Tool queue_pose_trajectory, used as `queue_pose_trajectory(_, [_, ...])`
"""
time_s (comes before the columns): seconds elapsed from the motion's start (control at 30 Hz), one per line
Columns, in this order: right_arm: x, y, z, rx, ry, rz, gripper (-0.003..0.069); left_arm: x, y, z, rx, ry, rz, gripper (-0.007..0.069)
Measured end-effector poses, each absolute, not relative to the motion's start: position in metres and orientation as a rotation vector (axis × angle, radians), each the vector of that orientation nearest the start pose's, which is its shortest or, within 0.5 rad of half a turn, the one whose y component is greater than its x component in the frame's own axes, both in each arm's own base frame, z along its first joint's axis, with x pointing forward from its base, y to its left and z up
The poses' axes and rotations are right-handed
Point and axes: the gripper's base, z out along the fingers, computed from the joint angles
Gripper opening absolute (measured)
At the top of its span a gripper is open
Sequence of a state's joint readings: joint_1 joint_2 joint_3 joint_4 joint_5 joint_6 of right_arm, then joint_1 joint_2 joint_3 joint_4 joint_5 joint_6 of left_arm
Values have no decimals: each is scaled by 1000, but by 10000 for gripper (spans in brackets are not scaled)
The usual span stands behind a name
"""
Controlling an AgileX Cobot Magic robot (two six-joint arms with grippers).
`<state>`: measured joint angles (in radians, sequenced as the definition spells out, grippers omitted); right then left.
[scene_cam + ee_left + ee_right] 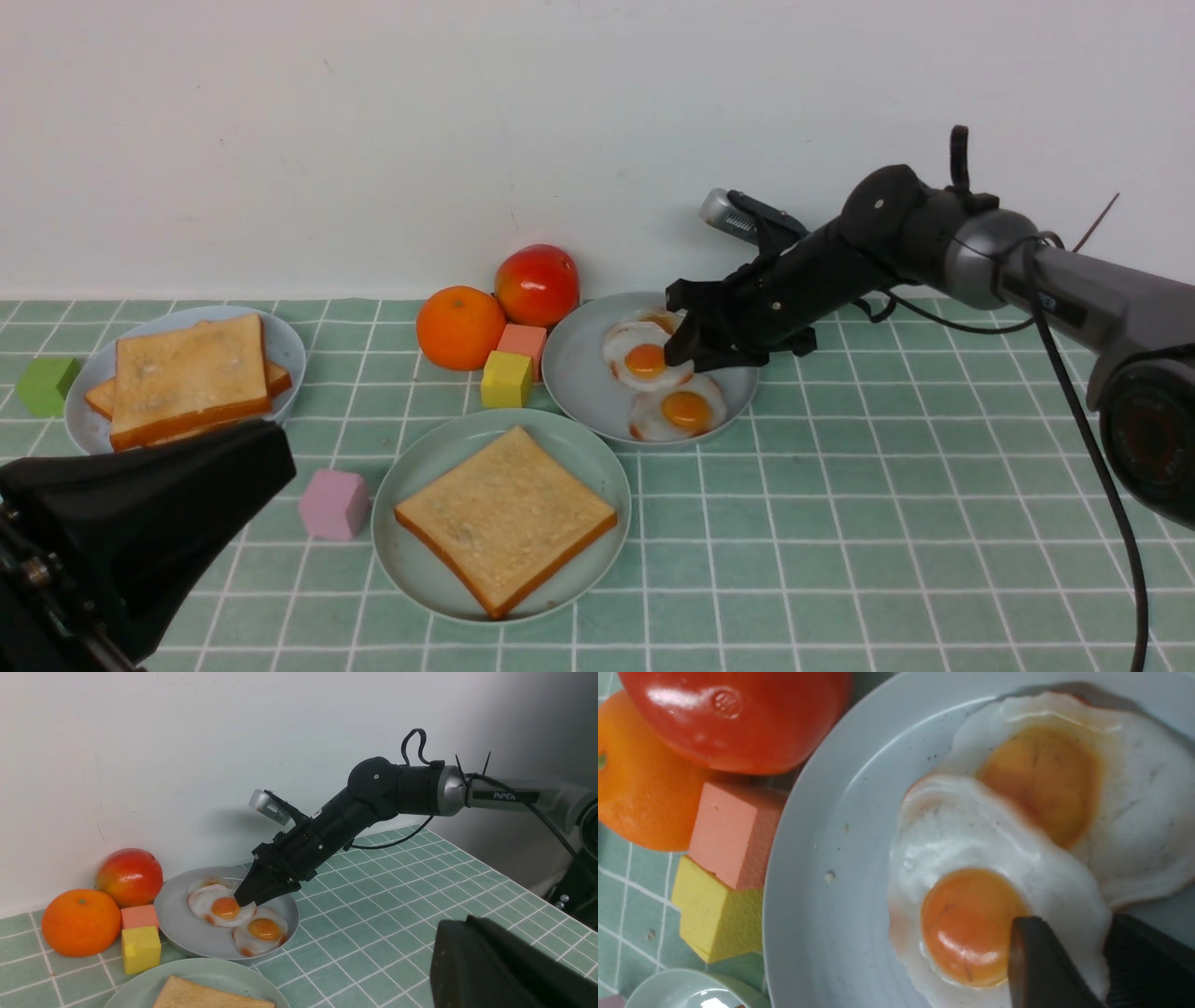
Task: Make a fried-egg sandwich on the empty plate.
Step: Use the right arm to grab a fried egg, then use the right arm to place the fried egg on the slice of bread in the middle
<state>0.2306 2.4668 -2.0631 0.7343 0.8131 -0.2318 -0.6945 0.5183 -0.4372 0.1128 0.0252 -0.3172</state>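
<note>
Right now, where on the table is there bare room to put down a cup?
The widest bare patch is the tablecloth right of the green plate, in front of the right arm. It's crowded where the orange, tomato and blocks bunch behind the green plate, left of the egg plate.

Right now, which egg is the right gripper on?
The egg overlapping another's edge on the grey-blue plate; the right gripper's fingertips straddle its white.

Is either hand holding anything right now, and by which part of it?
The right hand has its fingers around one fried egg's white, beside the yolk; whether it is gripped cannot be told. The left hand holds nothing visible.
</note>
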Motion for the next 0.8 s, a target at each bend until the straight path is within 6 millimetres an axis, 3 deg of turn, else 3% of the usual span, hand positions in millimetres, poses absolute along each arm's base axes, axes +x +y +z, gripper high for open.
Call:
queue_pose_trajectory(0.3, [509,163,155,-81,2583,875,137,89,-73,314,402,1634,-677,4])
queue_pose_trajectory(0.43, [504,157,181,-134,2569,886,55,89,-72,309,410,1691,-656,6])
queue_pose_trajectory(0.63, [488,134,239,-260,2542,874,55,89,-72,304,422,1734,-633,7])
queue_pose_trajectory(0.7, [483,131,247,-277,2539,872,55,89,-71,303,428,1742,-622,7])
queue_pose_trajectory(0.8, [459,132,268,-355,2539,898,55,89,-70,299,450,1791,-581,7])
